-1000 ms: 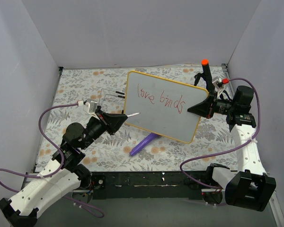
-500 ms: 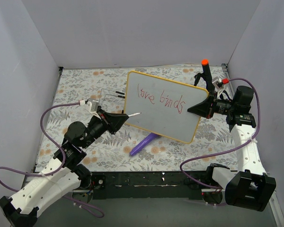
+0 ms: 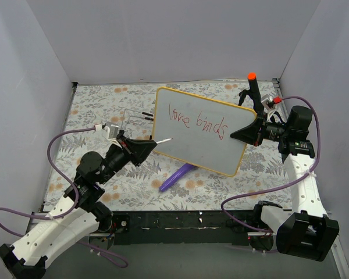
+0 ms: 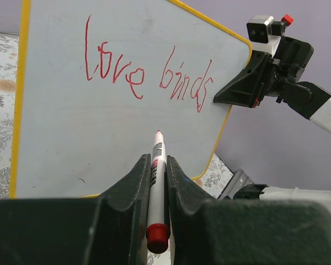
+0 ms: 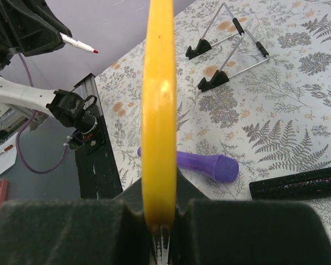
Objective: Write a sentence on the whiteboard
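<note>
While left gripper (image 4: 157,158) grips the marker (image 4: 157,144) and right gripper (image 5: 159,200) the whiteboard (image 3: 186,149), nothing has moved; the sentence (image 4: 149,73) looks finished.

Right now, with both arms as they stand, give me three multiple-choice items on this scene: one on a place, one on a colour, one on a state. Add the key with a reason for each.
1. Where does the purple object lie, relative to the whiteboard?
A. On the patterned table, by the board's near edge
B. Resting on its white face
C. Behind it, against the back wall

2. What colour is the sentence?
A. Blue
B. Red
C. Black

3. What is the right hand doing?
A. Hanging open over the table
B. Shut on the whiteboard's edge
C. Shut on the purple object

Key:
1 A: the top view shows it lying on the cloth at the board's lower edge.
2 B: the left wrist view shows thin red strokes.
3 B: the right wrist view shows it clamped on the yellow frame.
</note>
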`<move>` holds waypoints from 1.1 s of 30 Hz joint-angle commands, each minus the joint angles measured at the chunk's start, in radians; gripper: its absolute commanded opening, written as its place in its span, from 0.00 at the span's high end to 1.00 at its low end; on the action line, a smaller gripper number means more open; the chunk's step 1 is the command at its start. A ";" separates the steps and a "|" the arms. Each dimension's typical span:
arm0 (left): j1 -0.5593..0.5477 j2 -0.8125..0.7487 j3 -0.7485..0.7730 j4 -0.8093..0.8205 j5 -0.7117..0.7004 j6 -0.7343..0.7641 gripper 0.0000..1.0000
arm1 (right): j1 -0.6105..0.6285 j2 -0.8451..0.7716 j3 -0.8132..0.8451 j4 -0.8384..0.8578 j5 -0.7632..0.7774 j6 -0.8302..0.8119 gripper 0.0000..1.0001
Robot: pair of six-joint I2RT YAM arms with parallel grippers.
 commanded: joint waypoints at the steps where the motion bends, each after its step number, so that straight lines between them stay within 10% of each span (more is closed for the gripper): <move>1: 0.007 -0.035 -0.026 -0.013 -0.017 -0.001 1.00 | -0.008 -0.034 0.010 0.054 -0.069 0.006 0.99; 33: 0.007 -0.033 -0.035 -0.006 -0.017 -0.004 1.00 | -0.008 -0.034 0.004 0.055 -0.071 -0.001 0.99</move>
